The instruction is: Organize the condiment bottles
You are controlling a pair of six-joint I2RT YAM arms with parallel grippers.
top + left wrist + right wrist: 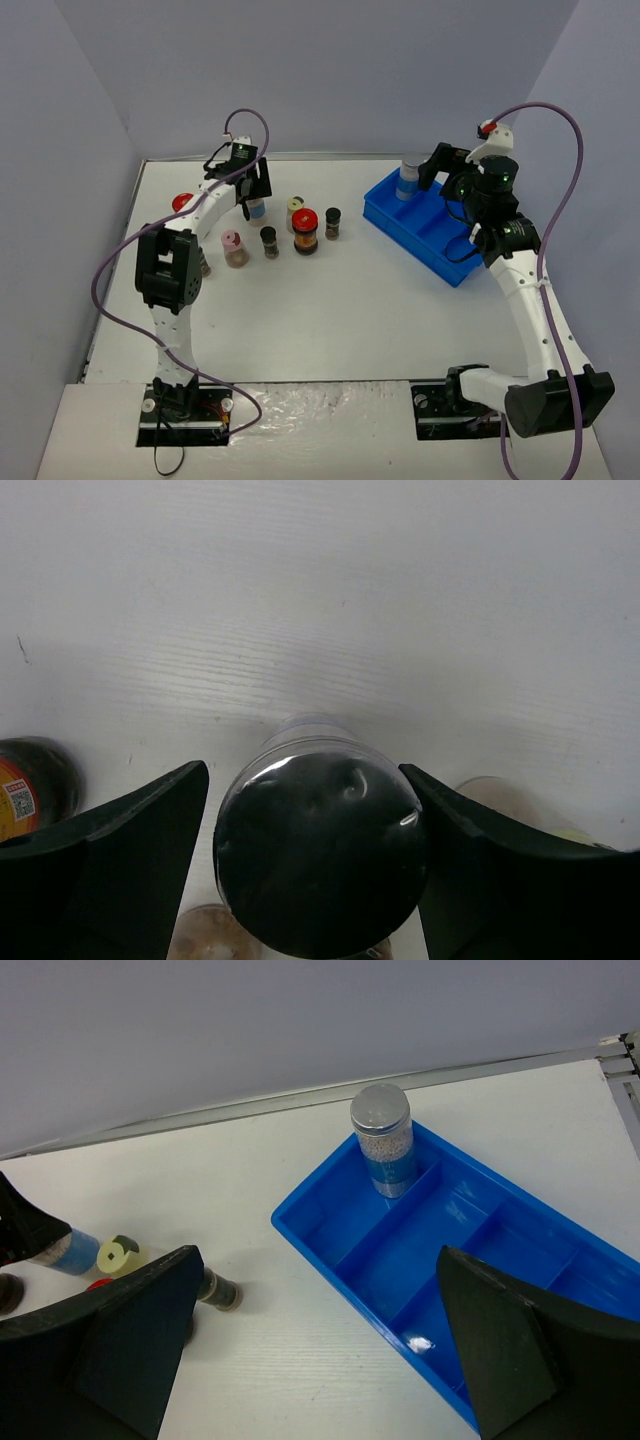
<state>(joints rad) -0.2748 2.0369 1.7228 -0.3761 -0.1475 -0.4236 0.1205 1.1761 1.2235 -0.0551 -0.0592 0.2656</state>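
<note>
White arms [172, 338], blk joints [165, 268], purple cables [96, 285]

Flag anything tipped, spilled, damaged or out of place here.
Nothing stands out. The jars on the table stand upright, no spill shows, and one grey-capped jar stands upright in the blue tray's end compartment. The left hand straddles another jar.

No legible text or numbers anywhere. Only marking: a QR code [22, 803] on the orange label [8, 780] of the dark jar [48, 778], left wrist view.
</note>
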